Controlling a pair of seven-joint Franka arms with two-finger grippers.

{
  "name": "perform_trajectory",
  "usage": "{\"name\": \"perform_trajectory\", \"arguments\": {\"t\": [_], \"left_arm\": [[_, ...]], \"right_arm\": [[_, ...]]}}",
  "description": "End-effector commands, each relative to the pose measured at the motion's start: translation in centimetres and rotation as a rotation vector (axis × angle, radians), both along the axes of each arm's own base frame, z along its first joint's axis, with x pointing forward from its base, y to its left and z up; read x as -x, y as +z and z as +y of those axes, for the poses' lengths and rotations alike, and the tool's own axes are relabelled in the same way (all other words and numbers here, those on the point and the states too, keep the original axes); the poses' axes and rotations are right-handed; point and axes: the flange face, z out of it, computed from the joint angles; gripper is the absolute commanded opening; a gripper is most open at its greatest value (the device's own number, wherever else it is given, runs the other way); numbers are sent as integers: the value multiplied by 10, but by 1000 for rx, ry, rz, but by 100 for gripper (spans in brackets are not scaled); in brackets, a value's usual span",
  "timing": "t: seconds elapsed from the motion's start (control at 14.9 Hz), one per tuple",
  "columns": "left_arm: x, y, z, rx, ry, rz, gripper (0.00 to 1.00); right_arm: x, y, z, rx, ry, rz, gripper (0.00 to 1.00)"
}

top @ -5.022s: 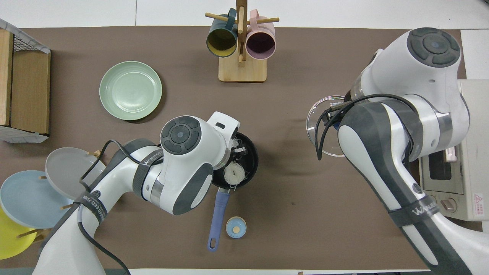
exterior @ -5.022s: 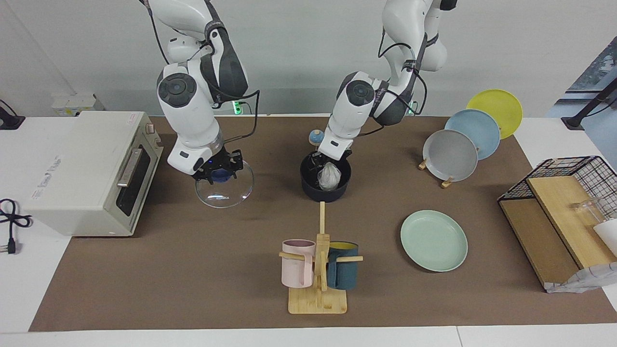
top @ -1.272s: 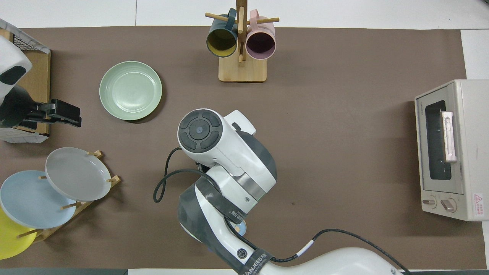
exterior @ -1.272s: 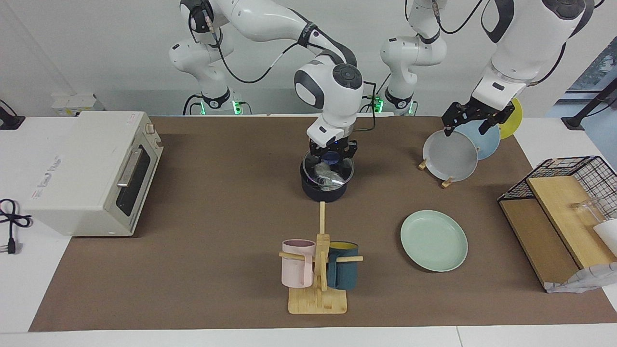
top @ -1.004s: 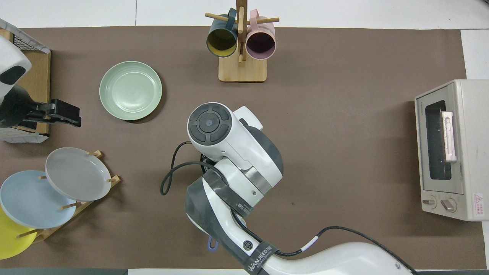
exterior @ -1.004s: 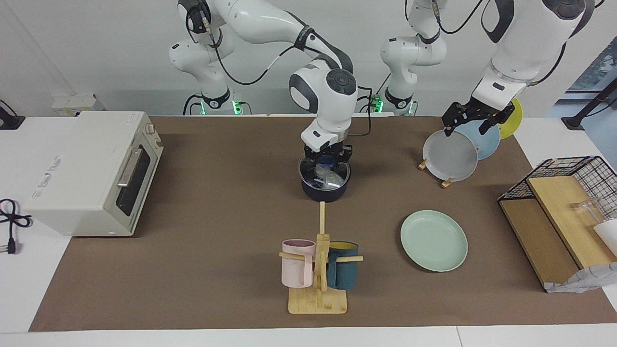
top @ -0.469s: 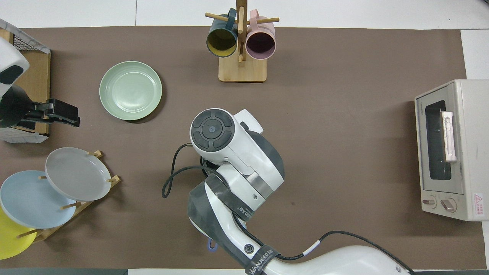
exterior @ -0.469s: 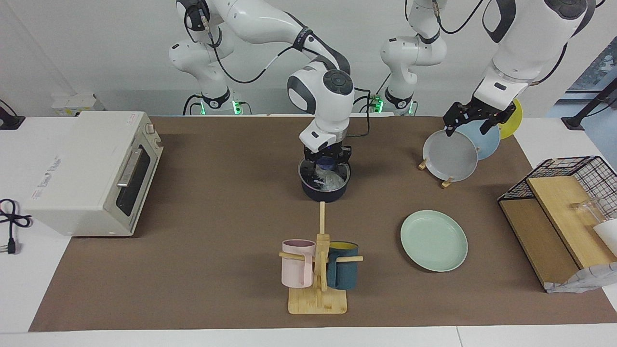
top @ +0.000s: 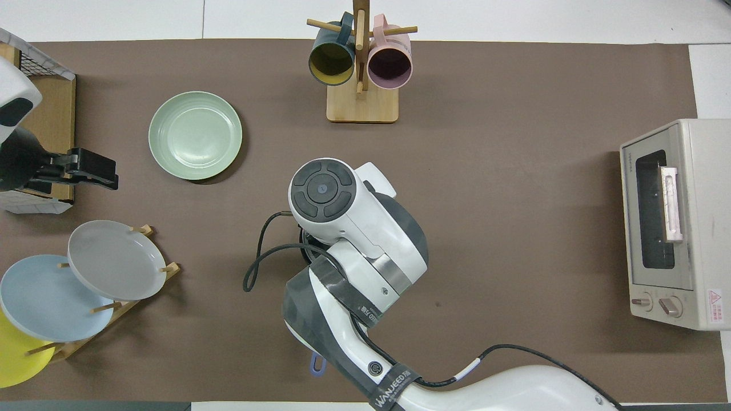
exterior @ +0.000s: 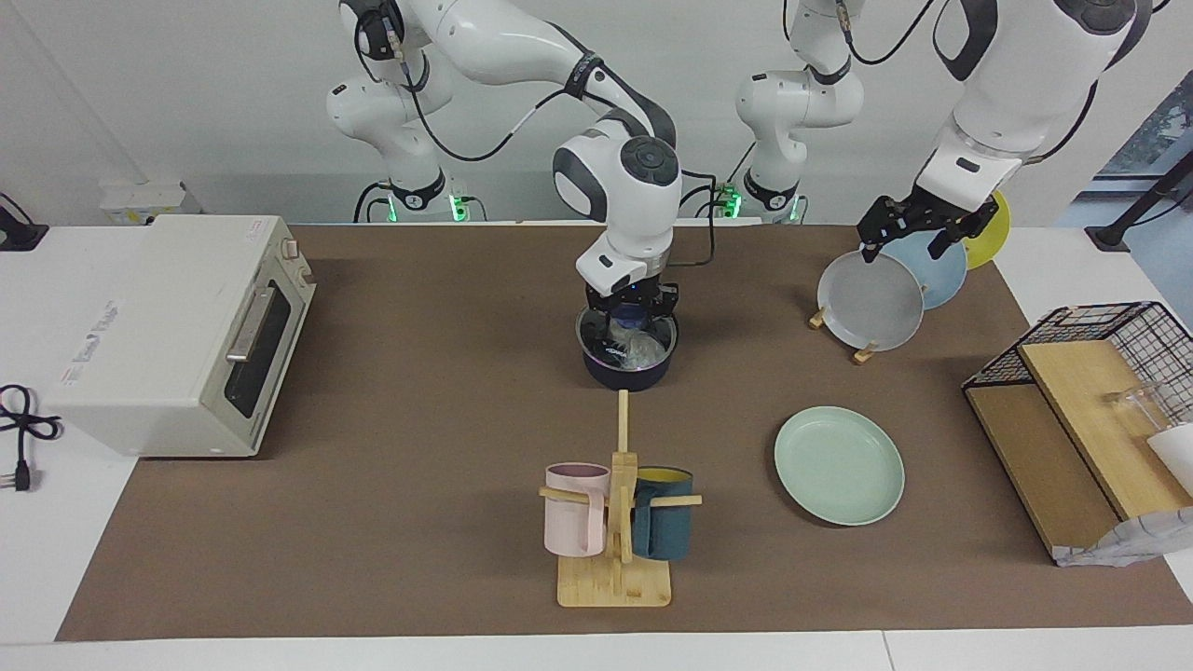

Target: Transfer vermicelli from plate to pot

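Note:
The dark pot (exterior: 626, 371) stands mid-table, on the side nearer the robots. A clear glass lid (exterior: 615, 337) sits on its rim. Whitish vermicelli (exterior: 643, 350) shows through the glass, inside the pot. My right gripper (exterior: 631, 312) is shut on the lid's blue knob, directly over the pot. In the overhead view the right arm (top: 342, 228) hides the pot except its blue handle tip (top: 316, 365). The mint-green plate (exterior: 839, 464) (top: 195, 135) lies bare toward the left arm's end. My left gripper (exterior: 918, 240) (top: 94, 169) waits open, raised over the plate rack.
A wooden mug stand (exterior: 615, 522) with a pink and a teal mug is farther from the robots than the pot. A toaster oven (exterior: 177, 326) stands at the right arm's end. Grey, blue and yellow plates lean in a rack (exterior: 871, 300). A wire basket (exterior: 1090, 391) holds wooden boards.
The left gripper left the vermicelli in the pot and withdrew over the plate rack. The right gripper carried the glass lid from beside the oven and lowered it onto the pot.

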Motion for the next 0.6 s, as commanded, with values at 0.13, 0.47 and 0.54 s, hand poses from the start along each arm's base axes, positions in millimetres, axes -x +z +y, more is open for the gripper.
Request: {"name": "perform_trajectory", "arguments": {"t": [0.13,0.47,0.54], "left_arm": [[5,2,16,8,-31,-11,100],[3,2,21,8,-54,-15,100],[2,2,21,8,-54,-16,100]], "right_arm": [[0,5,-7,-54,-59,25,0],[2,3,-6,-51,-53,27,0],[2,2,-6,-50,-53,28,0]]}}
